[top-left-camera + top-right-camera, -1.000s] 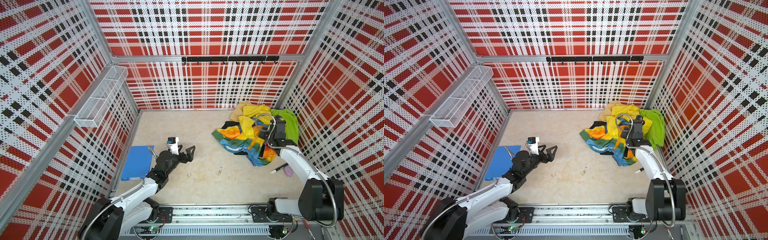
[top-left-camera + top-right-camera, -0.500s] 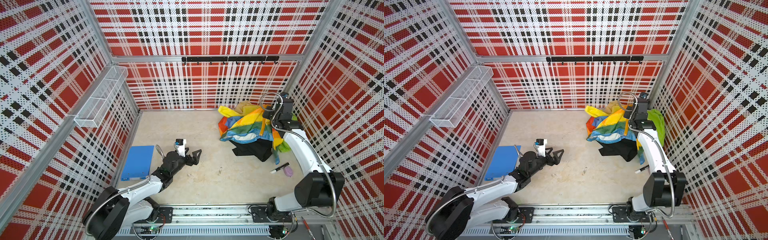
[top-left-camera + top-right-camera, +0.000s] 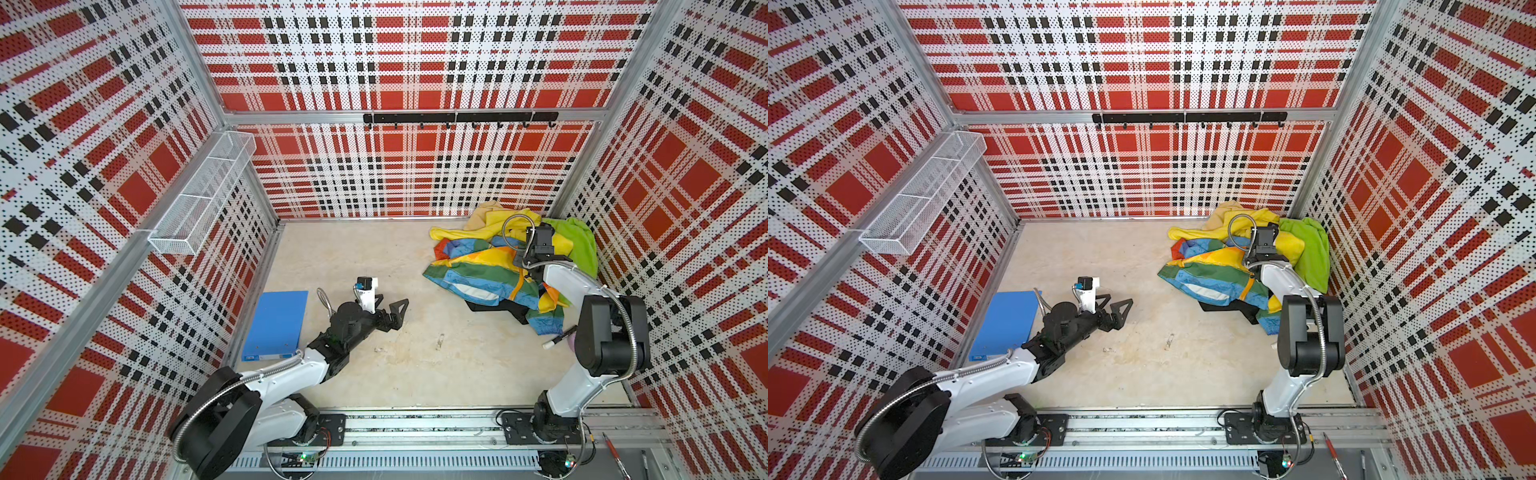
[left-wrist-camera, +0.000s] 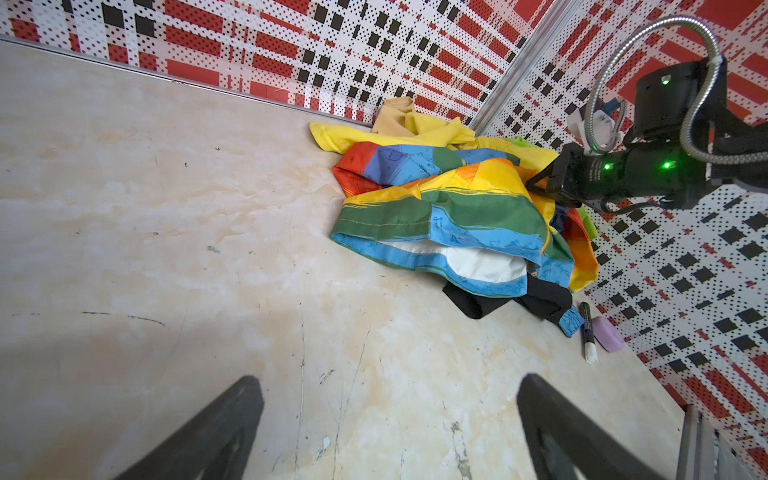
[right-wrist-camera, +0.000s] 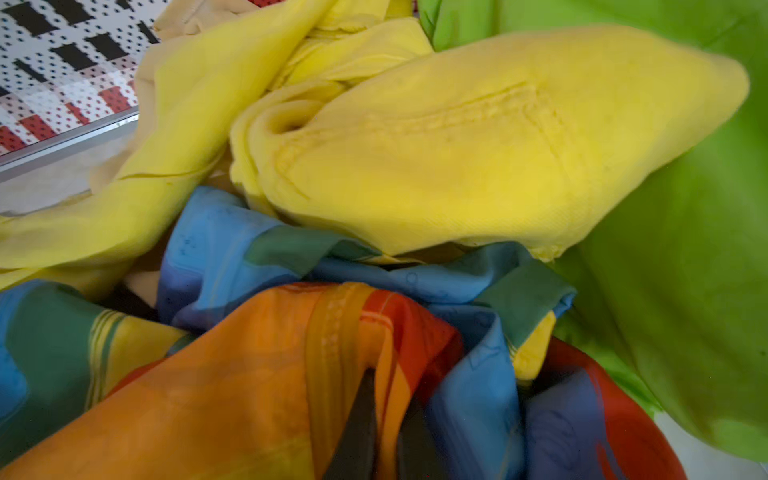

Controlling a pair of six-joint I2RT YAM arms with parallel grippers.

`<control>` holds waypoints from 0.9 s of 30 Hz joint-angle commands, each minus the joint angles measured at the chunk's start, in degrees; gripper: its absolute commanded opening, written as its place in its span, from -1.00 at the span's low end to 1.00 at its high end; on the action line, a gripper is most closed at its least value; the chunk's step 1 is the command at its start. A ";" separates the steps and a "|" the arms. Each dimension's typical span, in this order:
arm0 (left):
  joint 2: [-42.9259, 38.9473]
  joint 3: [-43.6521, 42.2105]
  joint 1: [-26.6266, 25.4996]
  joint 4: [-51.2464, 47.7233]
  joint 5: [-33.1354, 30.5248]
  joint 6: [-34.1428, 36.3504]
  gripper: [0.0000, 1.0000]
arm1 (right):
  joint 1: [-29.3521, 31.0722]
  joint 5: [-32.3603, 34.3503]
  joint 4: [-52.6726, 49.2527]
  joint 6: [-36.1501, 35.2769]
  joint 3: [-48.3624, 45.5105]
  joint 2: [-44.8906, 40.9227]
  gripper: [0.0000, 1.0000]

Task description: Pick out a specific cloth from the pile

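The cloth (image 3: 496, 308), plain black, lies on the table (image 3: 357, 257) at the near edge of the pile (image 3: 478, 226) in the far right corner. It is mostly buried under the rainbow-patched sheet (image 3: 469, 270), so only a dark strip shows in both top views. The right gripper (image 5: 382, 424) sits low on the pile with its jaws together, pinching a bunched orange fold of the rainbow-patched sheet. The left gripper (image 3: 392, 302) hangs low over bare table, well apart from the pile and near a blue folder (image 3: 276, 324), its jaws spread wide and empty.
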 commanded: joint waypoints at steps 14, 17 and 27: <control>3.65 2.28 -0.58 3.88 0.47 -1.13 0.98 | -8.40 2.46 2.29 2.48 -2.80 -4.05 -0.85; 3.40 2.30 -0.59 3.88 0.32 -0.88 0.98 | -8.41 1.05 2.66 2.66 -3.32 -3.36 -0.78; 1.80 1.75 -0.58 3.95 -0.28 -0.45 0.98 | -8.22 -4.30 5.18 2.74 -4.44 -4.89 -0.86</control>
